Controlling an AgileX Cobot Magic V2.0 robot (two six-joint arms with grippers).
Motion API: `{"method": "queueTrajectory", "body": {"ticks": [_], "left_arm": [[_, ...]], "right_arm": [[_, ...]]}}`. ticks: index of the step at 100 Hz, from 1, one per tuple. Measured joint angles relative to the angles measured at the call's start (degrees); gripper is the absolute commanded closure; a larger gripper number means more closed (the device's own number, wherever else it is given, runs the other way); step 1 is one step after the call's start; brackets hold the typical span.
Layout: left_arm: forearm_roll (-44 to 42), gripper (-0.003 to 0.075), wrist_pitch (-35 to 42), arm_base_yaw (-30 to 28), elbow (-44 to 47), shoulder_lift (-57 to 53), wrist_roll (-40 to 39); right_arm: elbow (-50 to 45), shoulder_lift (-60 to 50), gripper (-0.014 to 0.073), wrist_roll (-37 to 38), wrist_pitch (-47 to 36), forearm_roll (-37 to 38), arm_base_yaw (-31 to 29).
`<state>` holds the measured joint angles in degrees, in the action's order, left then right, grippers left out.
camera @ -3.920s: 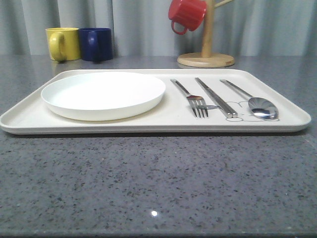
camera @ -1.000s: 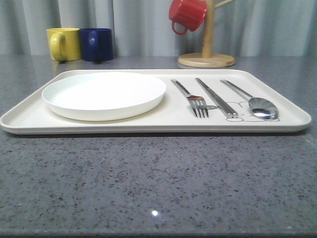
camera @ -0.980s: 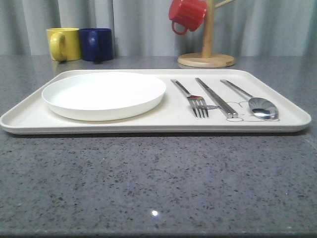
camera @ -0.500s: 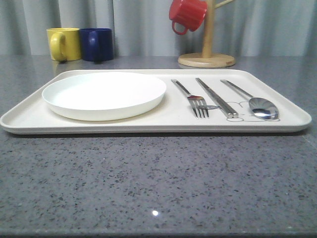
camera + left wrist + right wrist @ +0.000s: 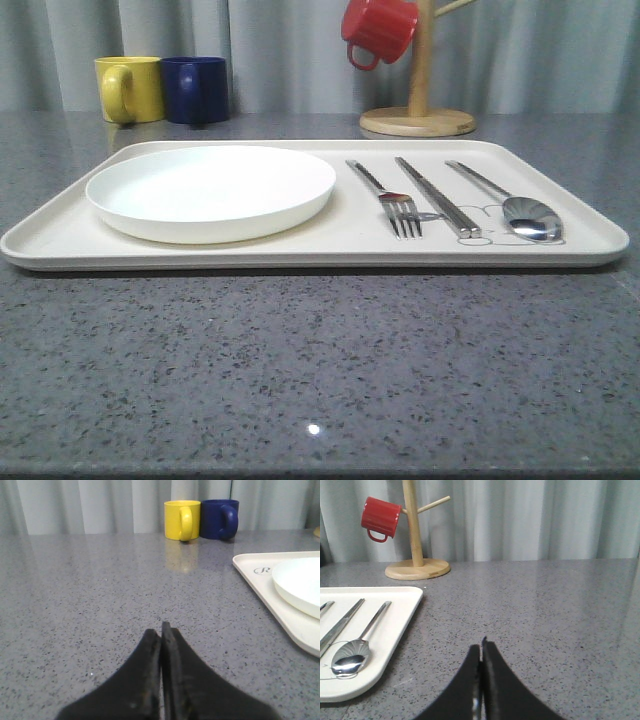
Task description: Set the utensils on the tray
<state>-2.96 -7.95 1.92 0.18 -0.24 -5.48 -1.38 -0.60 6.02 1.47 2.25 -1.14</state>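
fork (image 5: 392,196), flat chopsticks (image 5: 435,195), spoon (image 5: 510,200) lie side by side on right half of cream tray (image 5: 300,252); white plate (image 5: 211,190) on left half.
judged: polished steel, stiff, light, slippery, lying flat; best pinched mid-handle.
plate glossy, shallow, likely breakable; take by rim.
tray matte, low rim.
left gripper (image 5: 161,630) pressed together, empty, over speckled grey counter (image 5: 320,370).
right gripper (image 5: 481,645) same.

Front view: mug stand (image 5: 420,60) is cut off at the top edge, as is the red mug (image 5: 378,30). Left wrist view: tray (image 5: 260,580) and plate (image 5: 300,582) are cropped by the frame edge; tray script is truncated after "R". Right wrist view: fork (image 5: 325,606) and chopsticks (image 5: 340,625) are clipped at the edge, and the rabbit drawing is mostly hidden under the spoon (image 5: 352,655).
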Motion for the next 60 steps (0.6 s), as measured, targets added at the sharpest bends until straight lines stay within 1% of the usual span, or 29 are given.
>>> {"method": "queueTrajectory", "body": {"ticks": [19, 60], "left_arm": [[-0.12, 0.0739, 3.50, -0.08, 0.00, 0.00, 0.00], [-0.12, 0.0739, 3.59, -0.08, 0.00, 0.00, -0.09]], "right_arm": [[0.00, 0.00, 0.0662, 0.00, 0.00, 0.00, 0.00], [0.00, 0.00, 0.0662, 0.00, 0.00, 0.00, 0.00]]}}
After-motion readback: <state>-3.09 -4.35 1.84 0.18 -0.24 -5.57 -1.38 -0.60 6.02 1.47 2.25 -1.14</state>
